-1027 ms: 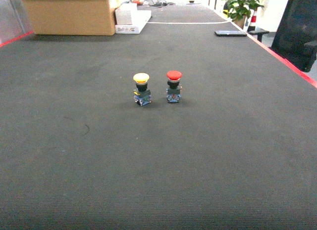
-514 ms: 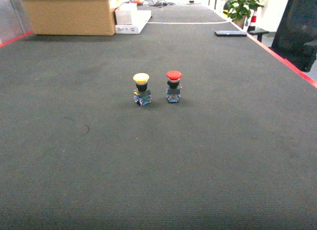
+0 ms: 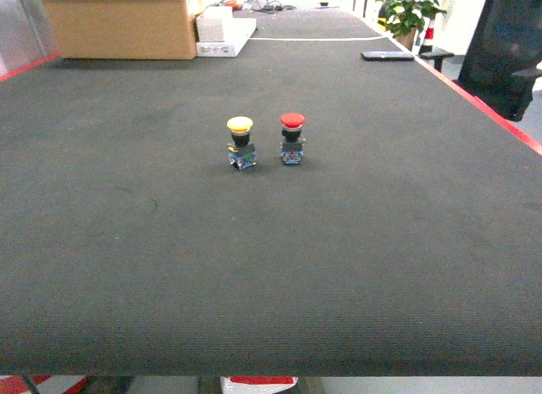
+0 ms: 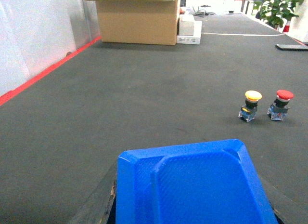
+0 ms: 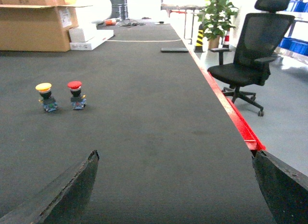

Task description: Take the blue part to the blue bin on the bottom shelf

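The blue part (image 4: 192, 185), a blue plastic piece with a raised rim, fills the bottom of the left wrist view. My left gripper (image 4: 192, 195) is shut on it, and a dark finger (image 4: 98, 200) shows at its left side. The right gripper (image 5: 175, 156) is open with nothing between its fingers (image 5: 72, 185), hovering over the dark table mat (image 5: 159, 127). Neither gripper shows in the head view. Blue bins on a shelf show at the right edge of the right wrist view.
A yellow push button (image 3: 240, 142) and a red push button (image 3: 291, 138) stand side by side mid-table. A cardboard box (image 3: 118, 21) and white boxes (image 3: 222, 34) sit at the far left. A black office chair (image 5: 250, 50) stands beyond the red table edge (image 5: 231, 113).
The head view has pulled back: both buttons sit slightly higher and smaller in the frame, and the table's front edge now shows at the bottom.
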You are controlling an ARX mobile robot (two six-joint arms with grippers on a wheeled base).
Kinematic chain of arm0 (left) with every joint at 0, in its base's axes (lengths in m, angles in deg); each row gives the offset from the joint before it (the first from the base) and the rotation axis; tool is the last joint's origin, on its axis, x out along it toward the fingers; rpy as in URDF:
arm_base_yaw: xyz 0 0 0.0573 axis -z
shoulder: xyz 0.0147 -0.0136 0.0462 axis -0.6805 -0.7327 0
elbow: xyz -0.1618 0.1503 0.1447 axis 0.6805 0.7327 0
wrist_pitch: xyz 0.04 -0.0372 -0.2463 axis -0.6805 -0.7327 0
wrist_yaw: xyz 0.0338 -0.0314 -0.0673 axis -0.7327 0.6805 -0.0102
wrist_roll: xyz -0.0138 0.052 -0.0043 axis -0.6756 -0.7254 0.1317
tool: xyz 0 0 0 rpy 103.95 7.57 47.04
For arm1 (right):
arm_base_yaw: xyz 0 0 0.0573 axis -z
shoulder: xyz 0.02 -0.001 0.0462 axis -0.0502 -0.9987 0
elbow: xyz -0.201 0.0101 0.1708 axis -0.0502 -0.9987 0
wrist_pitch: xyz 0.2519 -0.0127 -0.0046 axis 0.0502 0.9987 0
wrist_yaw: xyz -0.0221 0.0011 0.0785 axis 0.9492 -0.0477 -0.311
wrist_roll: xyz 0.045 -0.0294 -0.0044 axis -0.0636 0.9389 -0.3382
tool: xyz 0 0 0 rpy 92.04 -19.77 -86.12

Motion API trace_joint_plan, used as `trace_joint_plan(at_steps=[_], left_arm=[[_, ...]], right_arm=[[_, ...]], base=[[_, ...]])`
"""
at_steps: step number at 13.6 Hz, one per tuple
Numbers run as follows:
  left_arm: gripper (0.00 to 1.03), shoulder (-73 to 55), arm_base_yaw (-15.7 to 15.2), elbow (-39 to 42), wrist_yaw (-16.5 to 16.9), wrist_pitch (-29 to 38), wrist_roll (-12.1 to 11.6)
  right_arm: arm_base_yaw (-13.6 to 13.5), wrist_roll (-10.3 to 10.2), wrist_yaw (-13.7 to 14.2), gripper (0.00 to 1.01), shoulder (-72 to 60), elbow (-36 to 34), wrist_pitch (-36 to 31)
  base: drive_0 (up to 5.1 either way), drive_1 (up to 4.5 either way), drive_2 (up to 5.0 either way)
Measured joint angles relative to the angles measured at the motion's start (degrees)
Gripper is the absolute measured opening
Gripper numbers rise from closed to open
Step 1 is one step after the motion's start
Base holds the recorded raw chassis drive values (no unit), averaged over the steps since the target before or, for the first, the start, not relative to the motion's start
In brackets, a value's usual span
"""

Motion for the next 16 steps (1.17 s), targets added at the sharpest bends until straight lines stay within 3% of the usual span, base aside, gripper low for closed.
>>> trace_joint_plan(at_steps=[16], left_arm=[[0.45, -0.17, 0.07, 0.00, -0.20, 0.02, 0.02]], right_arm=[[0.00, 0.00, 0.07, 0.98, 0.00, 0.00, -0.07]], base=[[0.0, 0.00, 0.0]])
